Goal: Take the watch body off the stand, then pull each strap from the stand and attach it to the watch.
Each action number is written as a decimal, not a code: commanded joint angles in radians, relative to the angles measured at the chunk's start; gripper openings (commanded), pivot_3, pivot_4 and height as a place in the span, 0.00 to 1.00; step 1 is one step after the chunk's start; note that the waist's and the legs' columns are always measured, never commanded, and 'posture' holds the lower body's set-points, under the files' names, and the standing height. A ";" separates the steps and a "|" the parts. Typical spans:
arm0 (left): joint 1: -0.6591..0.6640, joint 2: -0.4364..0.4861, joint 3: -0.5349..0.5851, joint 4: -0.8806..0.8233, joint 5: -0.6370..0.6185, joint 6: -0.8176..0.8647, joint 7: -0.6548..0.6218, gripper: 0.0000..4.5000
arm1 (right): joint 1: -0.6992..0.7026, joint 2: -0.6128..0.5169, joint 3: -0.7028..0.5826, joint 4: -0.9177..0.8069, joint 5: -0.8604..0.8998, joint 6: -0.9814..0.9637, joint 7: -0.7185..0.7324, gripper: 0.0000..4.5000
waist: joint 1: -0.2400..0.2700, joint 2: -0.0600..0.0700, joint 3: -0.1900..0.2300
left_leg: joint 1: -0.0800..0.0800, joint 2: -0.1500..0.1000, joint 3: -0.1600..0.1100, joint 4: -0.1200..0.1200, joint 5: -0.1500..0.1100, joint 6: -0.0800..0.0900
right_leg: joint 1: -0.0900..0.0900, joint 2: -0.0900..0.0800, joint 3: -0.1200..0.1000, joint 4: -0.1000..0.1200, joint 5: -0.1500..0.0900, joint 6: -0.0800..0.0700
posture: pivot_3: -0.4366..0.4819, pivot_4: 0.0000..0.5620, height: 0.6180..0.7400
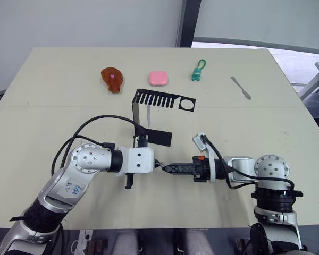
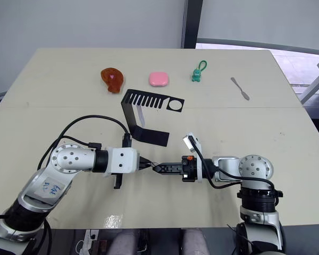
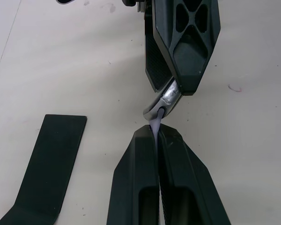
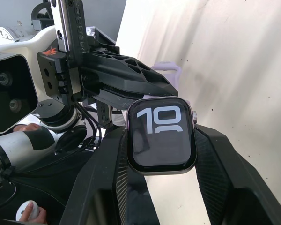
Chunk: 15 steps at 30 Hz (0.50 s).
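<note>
Right gripper jaws clamp the watch; left gripper jaws pinch one strap. Both meet tip to tip just in front of the stand, strap end-on at the watch's edge, ready to slide in.

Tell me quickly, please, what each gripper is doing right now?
Left gripper: shut on a pale strap, pressed against the watch.
Right gripper: shut on the watch, screen facing its wrist camera.
</note>
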 commanded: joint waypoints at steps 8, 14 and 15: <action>-0.003 -0.014 0.021 -0.095 -0.049 -0.030 0.003 0.00 | -0.025 0.050 0.049 -0.023 0.025 0.013 0.011 0.34 | 0.000 0.000 0.000 | 0.000 0.000 0.000 0.000 0.000 0.000 | 0.000 0.000 0.000 0.001 0.000 0.000 | 0.48 0.27 1.00; 0.011 -0.008 0.036 -0.113 -0.058 -0.029 -0.001 0.00 | -0.030 0.050 0.050 -0.010 0.011 0.013 0.000 0.34 | 0.000 0.000 0.000 | 0.000 0.000 0.000 0.000 0.000 0.000 | 0.000 0.000 0.000 0.001 0.000 0.000 | 0.48 0.27 1.00; 0.012 -0.008 0.037 -0.114 -0.059 -0.029 -0.002 0.00 | -0.030 0.050 0.051 -0.008 0.008 0.013 -0.001 0.34 | 0.000 0.000 0.000 | 0.000 0.000 0.000 0.000 0.000 0.000 | 0.000 0.000 0.000 0.001 0.000 0.000 | 0.48 0.27 1.00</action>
